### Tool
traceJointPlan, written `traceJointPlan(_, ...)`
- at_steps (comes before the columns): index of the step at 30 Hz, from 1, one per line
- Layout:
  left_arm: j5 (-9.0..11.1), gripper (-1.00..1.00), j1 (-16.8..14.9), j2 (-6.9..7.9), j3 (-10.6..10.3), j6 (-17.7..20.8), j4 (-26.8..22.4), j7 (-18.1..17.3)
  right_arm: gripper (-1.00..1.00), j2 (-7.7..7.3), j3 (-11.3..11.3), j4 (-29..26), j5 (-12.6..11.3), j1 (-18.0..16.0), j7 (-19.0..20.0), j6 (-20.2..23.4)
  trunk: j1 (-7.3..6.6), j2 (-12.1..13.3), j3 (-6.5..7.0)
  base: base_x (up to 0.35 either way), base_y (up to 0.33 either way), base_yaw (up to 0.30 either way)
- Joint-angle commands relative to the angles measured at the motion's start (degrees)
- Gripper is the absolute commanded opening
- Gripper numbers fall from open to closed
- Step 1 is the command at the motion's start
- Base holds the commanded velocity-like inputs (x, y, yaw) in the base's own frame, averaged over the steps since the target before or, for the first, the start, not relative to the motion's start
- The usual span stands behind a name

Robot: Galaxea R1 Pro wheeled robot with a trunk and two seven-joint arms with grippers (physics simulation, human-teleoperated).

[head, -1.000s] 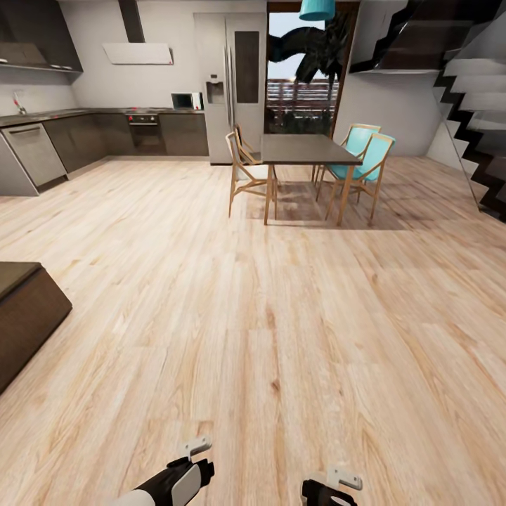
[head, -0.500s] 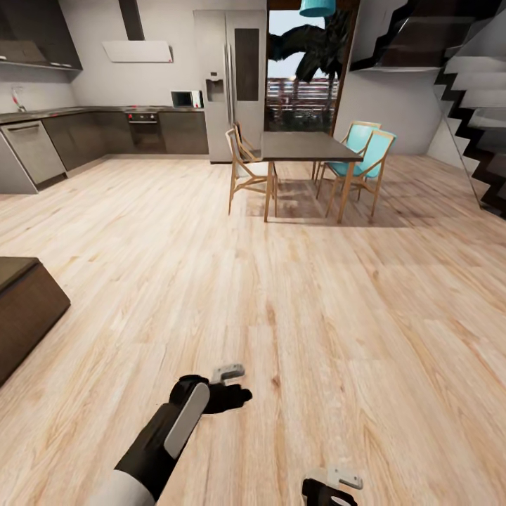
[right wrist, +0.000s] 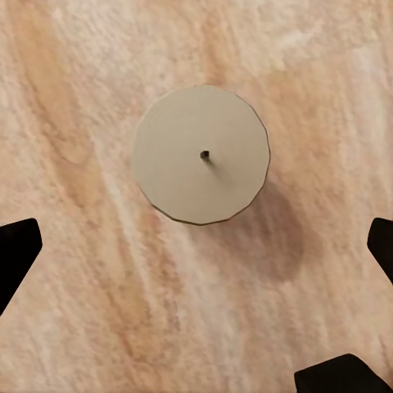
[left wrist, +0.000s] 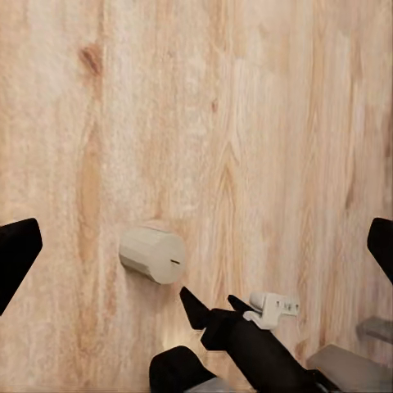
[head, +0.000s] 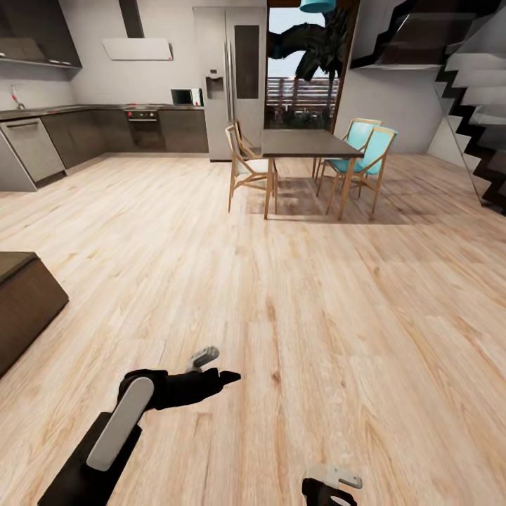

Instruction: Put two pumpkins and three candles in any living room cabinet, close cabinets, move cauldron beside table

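Right wrist view looked straight down on 1 candle [right wrist: 201, 155] standing upright on the wood floor [right wrist: 98, 270], wick up, with the right gripper's [right wrist: 196, 246] fingertips spread wide apart. The left wrist view showed that candle [left wrist: 153, 255] too (beige, stubby). The left gripper [head: 228, 378] hung over bare floor, fingers parted, well away from the dark cabinet [head: 24, 302].

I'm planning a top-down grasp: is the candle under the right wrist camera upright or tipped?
Upright: the candle shows its round top and centred wick, standing on the wood floor.
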Motion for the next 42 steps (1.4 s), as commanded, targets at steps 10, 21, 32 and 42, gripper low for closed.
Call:
traceJointPlan(10,12.4,1.0,0.0,2.46,-2.5,0.0,-0.4,0.6,1.0,-0.02,0.4,0.0,-0.6,0.0,-0.2,-0.3,2.19,-4.0,-1.85,0.0,0.0,0.0)
traceJointPlan(21,12.5,1.0,0.0,2.32,-5.0,-0.1,-0.4,0.4,1.0,-0.02,0.4,-0.6,-0.6,0.0,-0.2,-0.4,4.61,-8.5,-3.82,0.0,0.0,0.0)
traceJointPlan(32,12.8,1.0,0.0,2.04,-5.9,-0.1,-0.4,0.2,1.0,-0.02,0.4,-0.4,-0.5,0.0,-0.1,-0.4,7.02,-12.9,-5.79,0.0,0.0,0.0)
traceJointPlan(42,12.9,1.0,0.0,1.91,-5.8,-0.1,-0.4,0.2,1.0,-0.02,0.4,-0.4,-0.5,0.0,0.4,-1.7,8.83,-16.1,-7.67,0.0,0.0,0.0)
